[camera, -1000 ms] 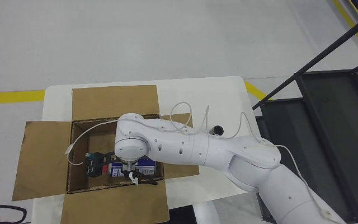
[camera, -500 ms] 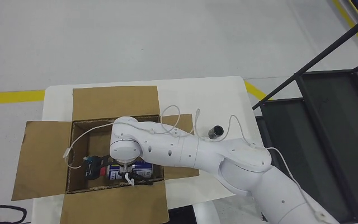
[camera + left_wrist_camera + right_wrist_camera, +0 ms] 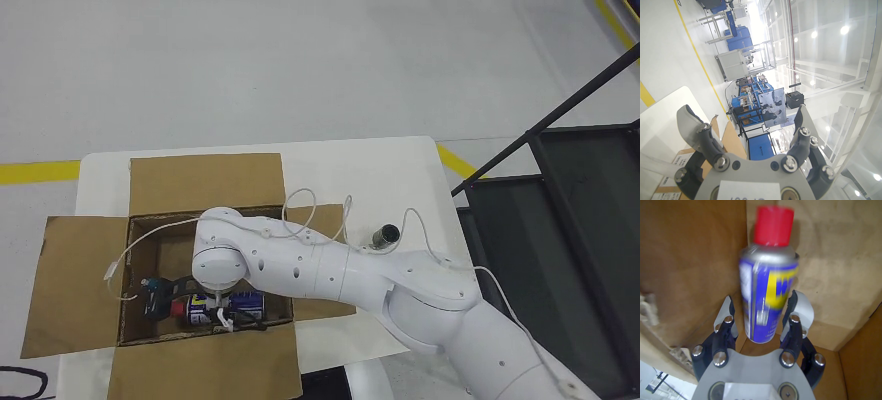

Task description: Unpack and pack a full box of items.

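Pale floor crossed by a yellow line [image 3: 30, 172] is seen around a white table [image 3: 370, 170], on which an open cardboard box [image 3: 70, 290] is set with its flaps spread. Inside the box, along the near wall, a blue spray can [image 3: 768, 285] with a red cap is seen lying, cap to the left. The right gripper [image 3: 761, 295] is held down in the box with its fingers partly spread on either side of the can; a gap is visible beside one pad. The left gripper [image 3: 743, 111] is raised towards the room, fingers wide apart, nothing held between them. A small dark cylinder [image 3: 385, 236] stands on the table right of the box.
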Controlling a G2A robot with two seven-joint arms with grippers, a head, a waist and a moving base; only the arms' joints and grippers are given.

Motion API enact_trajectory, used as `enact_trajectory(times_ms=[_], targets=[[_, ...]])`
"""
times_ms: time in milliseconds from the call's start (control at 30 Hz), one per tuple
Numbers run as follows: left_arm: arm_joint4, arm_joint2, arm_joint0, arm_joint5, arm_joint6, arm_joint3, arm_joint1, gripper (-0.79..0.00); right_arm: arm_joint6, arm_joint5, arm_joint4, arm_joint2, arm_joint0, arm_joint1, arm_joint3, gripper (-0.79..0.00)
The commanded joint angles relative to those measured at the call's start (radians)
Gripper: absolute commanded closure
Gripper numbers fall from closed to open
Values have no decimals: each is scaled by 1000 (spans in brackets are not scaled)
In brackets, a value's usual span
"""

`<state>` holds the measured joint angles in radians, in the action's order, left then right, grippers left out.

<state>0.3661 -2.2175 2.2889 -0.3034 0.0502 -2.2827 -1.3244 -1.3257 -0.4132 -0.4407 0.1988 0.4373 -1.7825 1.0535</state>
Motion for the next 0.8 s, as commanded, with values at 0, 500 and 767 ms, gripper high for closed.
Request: enact_trajectory(times_ms=[0,500,767], targets=[[0,0,0,0,0,0,0,-785,3,-5,-7,6,0,2,0,-650],[0,0,0,0,0,0,0,-785,107,-46,-90,100,31,62,80,-785],[0,0,0,0,0,0,0,-785,185,-76,-228,195,101,145,238,-785]])
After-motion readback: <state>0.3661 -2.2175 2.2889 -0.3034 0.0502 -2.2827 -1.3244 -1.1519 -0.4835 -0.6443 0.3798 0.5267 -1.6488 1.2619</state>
